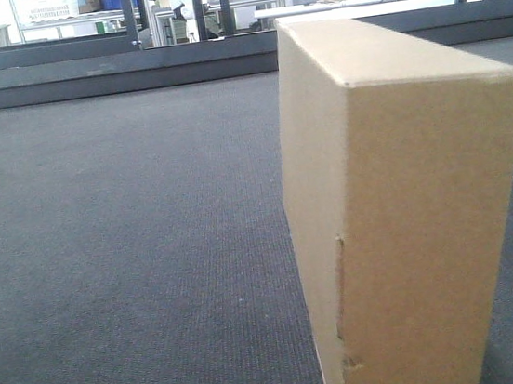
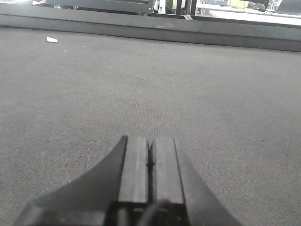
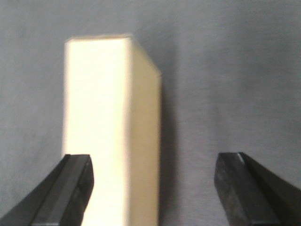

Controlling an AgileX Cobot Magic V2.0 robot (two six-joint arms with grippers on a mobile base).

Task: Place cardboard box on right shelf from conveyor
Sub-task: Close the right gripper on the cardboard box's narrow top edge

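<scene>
A tan corrugated cardboard box [image 1: 409,211] stands on edge on the wide dark-grey ribbed conveyor belt [image 1: 125,264], toward the right in the front view. A low dark rail [image 1: 102,75] runs along the belt's far edge, behind the box. A small white scrap [image 2: 51,40] lies near that edge. The black right gripper [image 3: 154,162] has its spread fingers still short of the box.

You see a cardboard box [image 1: 408,201] of matt, light-tan corrugated board, smooth-faced, with a dented side seam. The conveyor [image 1: 125,264] belt looks like dark-grey fabric, finely ribbed and matt. The left gripper [image 2: 150,140] and right gripper [image 3: 155,165] look smooth, matt black.
</scene>
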